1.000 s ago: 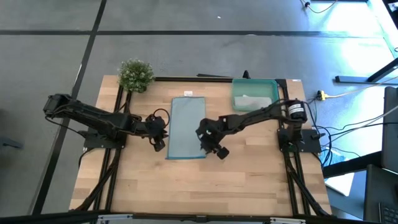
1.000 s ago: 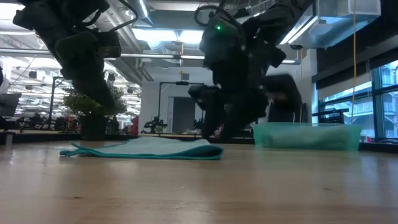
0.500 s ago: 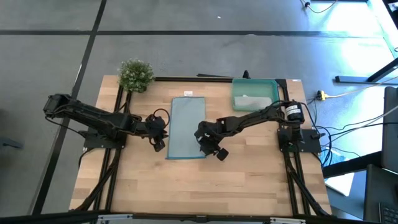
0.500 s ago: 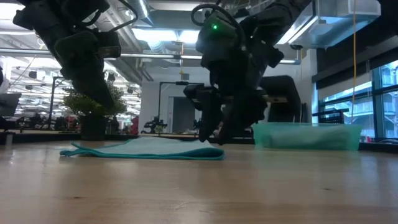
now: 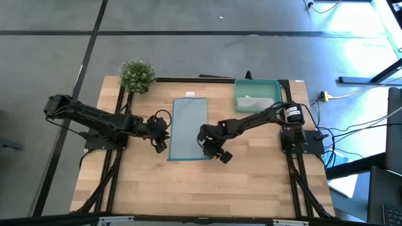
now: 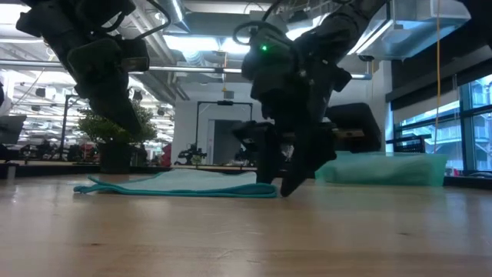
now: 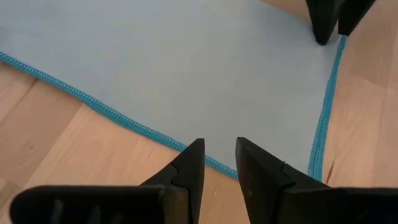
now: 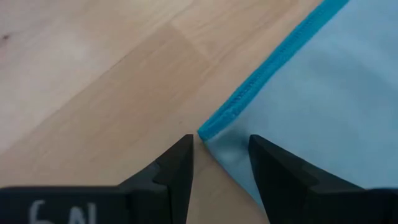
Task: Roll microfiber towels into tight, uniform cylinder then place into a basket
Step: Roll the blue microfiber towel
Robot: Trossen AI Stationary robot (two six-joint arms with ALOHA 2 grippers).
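Observation:
The light blue towel (image 5: 188, 129) lies flat on the table as a long, folded strip, its small white tag (image 5: 190, 95) at the far end. My left gripper (image 5: 162, 143) is open at the towel's near left corner, its fingers over the stitched edge (image 7: 219, 163). My right gripper (image 5: 211, 151) is open, fingertips down near the table (image 6: 280, 185), with the near right corner (image 8: 205, 132) between them. The teal basket (image 5: 276, 94) stands at the far right with the pale towel (image 5: 254, 102) inside.
A small potted plant (image 5: 137, 75) stands at the table's far left corner. Bare wood lies in front of the towel, toward the near edge (image 5: 201, 188). My right fingertips also show in the left wrist view (image 7: 326, 25).
My right gripper has come down to the table at the towel's near right corner, moving slightly toward the near edge. The towel lies as before.

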